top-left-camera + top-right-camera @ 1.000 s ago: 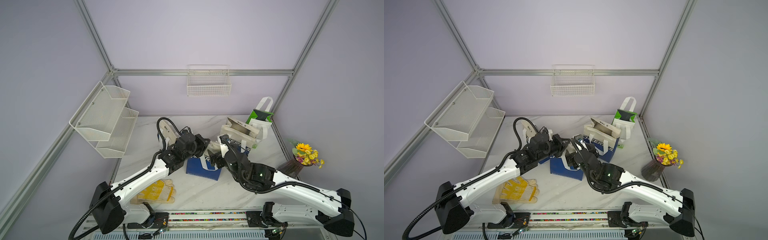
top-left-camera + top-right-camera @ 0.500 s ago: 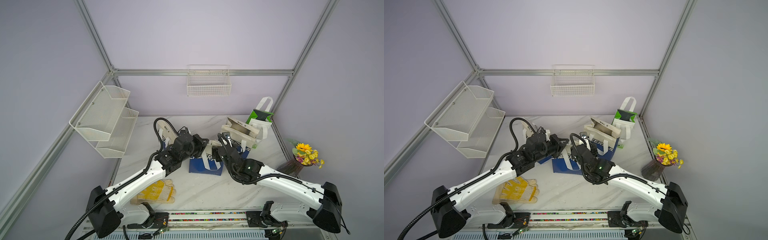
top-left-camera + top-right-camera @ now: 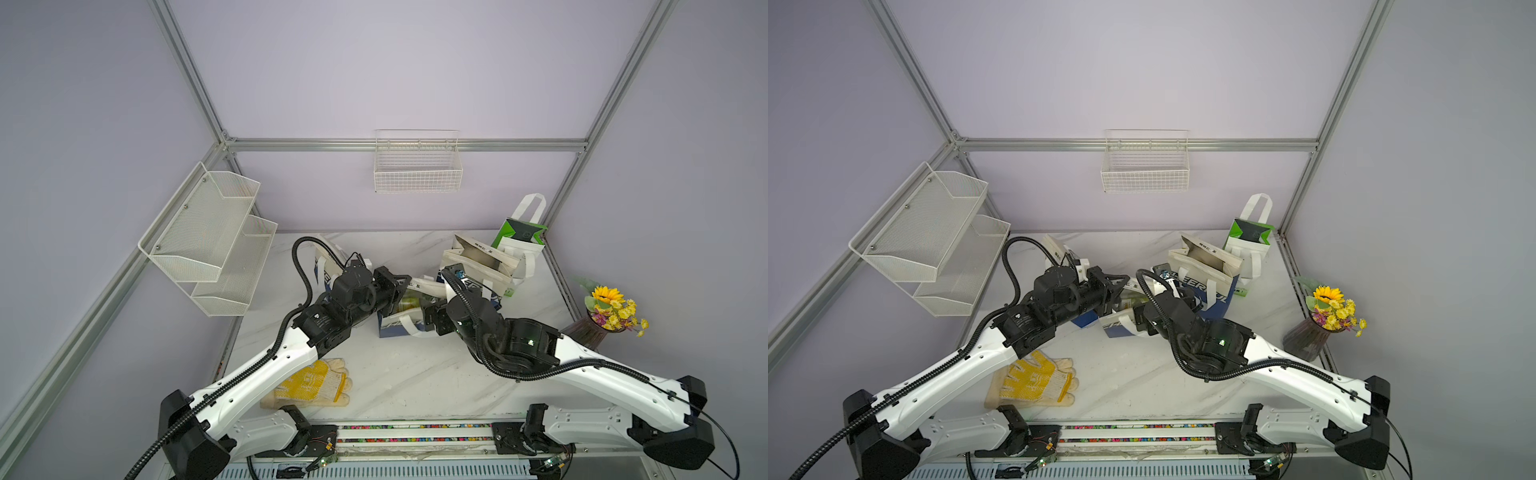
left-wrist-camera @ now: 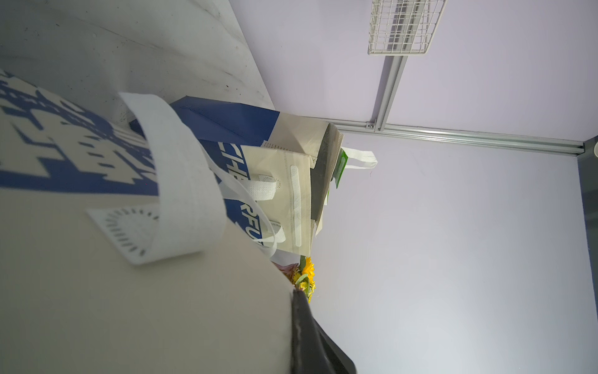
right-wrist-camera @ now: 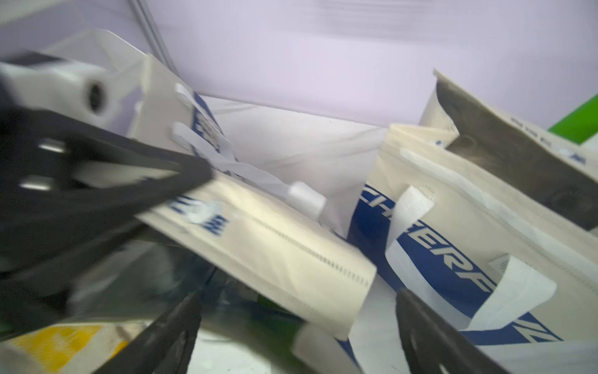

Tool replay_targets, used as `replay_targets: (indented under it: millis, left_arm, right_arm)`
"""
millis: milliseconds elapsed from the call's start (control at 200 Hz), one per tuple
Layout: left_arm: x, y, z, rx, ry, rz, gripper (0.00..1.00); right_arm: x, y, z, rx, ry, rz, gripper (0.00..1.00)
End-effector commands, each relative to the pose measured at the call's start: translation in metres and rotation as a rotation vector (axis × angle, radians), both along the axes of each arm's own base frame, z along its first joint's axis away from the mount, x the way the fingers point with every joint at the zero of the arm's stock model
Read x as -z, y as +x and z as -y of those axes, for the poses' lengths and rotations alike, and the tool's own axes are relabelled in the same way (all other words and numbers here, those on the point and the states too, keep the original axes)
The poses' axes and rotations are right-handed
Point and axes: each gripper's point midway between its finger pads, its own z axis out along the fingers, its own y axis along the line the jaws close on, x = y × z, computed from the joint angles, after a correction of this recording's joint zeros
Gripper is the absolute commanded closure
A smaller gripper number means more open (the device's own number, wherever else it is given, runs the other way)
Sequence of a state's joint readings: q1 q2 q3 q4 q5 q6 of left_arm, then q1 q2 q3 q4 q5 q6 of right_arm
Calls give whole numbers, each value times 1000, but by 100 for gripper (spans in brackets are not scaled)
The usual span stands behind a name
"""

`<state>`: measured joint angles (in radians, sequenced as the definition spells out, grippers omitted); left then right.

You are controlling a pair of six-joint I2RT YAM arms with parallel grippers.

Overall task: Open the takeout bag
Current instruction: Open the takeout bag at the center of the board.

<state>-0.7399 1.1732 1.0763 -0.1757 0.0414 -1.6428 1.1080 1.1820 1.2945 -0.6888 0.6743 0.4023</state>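
Note:
The takeout bag [image 3: 392, 326] [image 3: 1115, 326] is cream and blue with white handles and lies mid-table in both top views. My left gripper [image 3: 406, 283] [image 3: 1122, 286] is shut on the bag's upper cream flap [image 5: 275, 252] and holds it up, so the mouth gapes. In the left wrist view the cream panel [image 4: 145, 307] fills the near side against one black finger [image 4: 307, 330]. My right gripper [image 3: 428, 316] [image 5: 297, 323] stands open at the bag's mouth with nothing between its fingers. Something dark and green shows inside, blurred.
A second cream-and-blue bag [image 3: 482, 266] stands open at the back right, beside a green-and-white bag [image 3: 519, 237]. Another bag [image 3: 324, 266] sits behind my left arm. Yellow gloves [image 3: 311, 382] lie front left. A flower vase [image 3: 602, 320] stands at the right edge.
My left gripper has lifted the bag's upper flap, and the mouth has opened. My right arm has barely moved, and its open gripper is still at the mouth.

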Motion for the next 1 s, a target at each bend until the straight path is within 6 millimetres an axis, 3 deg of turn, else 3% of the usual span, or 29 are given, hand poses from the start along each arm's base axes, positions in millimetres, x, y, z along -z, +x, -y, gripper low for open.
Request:
replay_targets:
  millis: [0,180,280,505,610,685,805,990]
  left_arm:
    - [-53,6,3,13,-134,107,100]
    - [-51,13,-4,7,-132,92,100]
    - [-51,15,-10,-2,-128,87,100]
    - [-51,14,-15,34,-196,68,100]
    - [-49,16,-19,62,-190,72,67]
    - [-42,18,-22,59,-175,66,55]
    - [-31,23,-18,81,-162,44,53]
    - [-27,32,-13,93,-157,38,48]
  right_arm:
    - [18,-15,10,-2,-289,-47,3]
    - [2,-13,-23,-107,-362,3,3]
    - [10,-9,-49,-177,-429,-15,3]
    - [20,29,-33,-76,-497,-65,4]
    - [11,34,-32,-92,-482,-65,4]
    - [11,37,-31,-113,-469,-102,3]
    - [27,39,-35,-142,-511,-156,3]
    - [38,62,-32,-121,-529,-195,3]
